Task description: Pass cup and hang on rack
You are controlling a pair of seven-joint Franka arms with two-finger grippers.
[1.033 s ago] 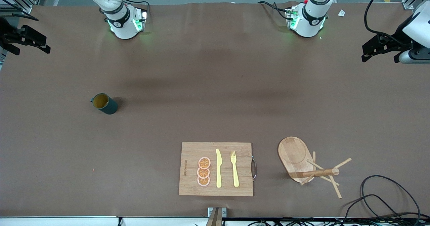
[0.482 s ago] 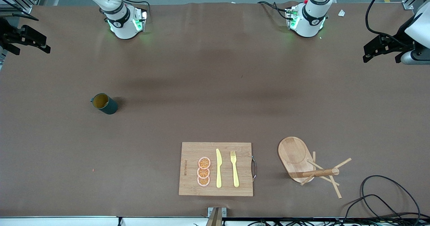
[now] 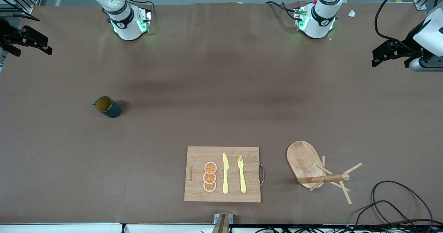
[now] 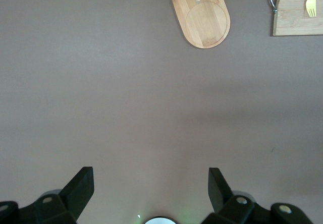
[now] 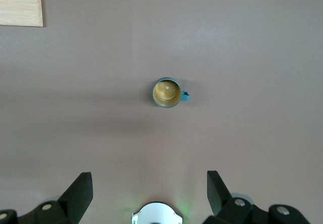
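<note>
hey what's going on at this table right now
Nothing is being handled yet. The small dark teal mug stands untouched toward the right arm's end of the table, and the light wooden mug tree stands beside the bamboo cutting board. The right gripper and the left gripper hang open above bare table.

I see the brown table (image 3: 221, 87) carrying the cup (image 3: 108, 107) upright below my right gripper (image 5: 150, 191), the rack (image 3: 313, 167) below my left gripper (image 4: 151, 188), and a cutting board (image 3: 197, 157) beside that rack, nearer the cup.
</note>
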